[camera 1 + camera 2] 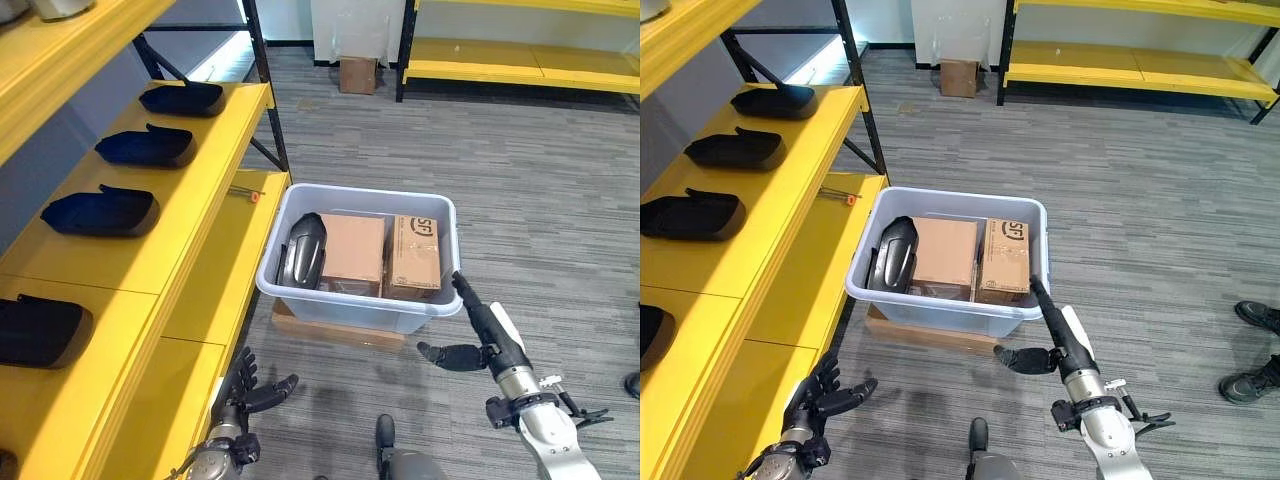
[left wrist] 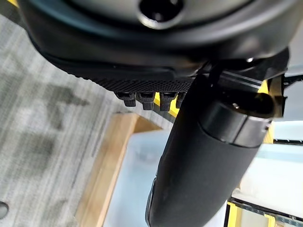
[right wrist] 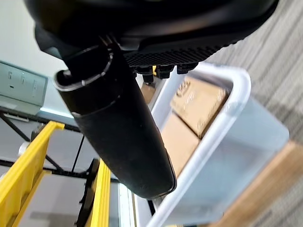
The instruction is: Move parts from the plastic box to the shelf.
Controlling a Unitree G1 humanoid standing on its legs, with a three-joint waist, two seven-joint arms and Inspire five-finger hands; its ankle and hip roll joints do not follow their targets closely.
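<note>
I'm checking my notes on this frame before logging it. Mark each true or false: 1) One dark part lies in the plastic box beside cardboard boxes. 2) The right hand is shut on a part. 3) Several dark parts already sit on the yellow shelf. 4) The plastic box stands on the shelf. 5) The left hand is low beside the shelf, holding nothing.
1) True: a dark part lies at the left end of the plastic box, next to two cardboard boxes.
2) False: the right hand is open, fingers straight, at the box's near right corner, holding nothing.
3) True: dark parts line the yellow shelf.
4) False: it stands on a flat wooden board on the carpet, beside the shelf.
5) True: the left hand is open and empty.
</note>
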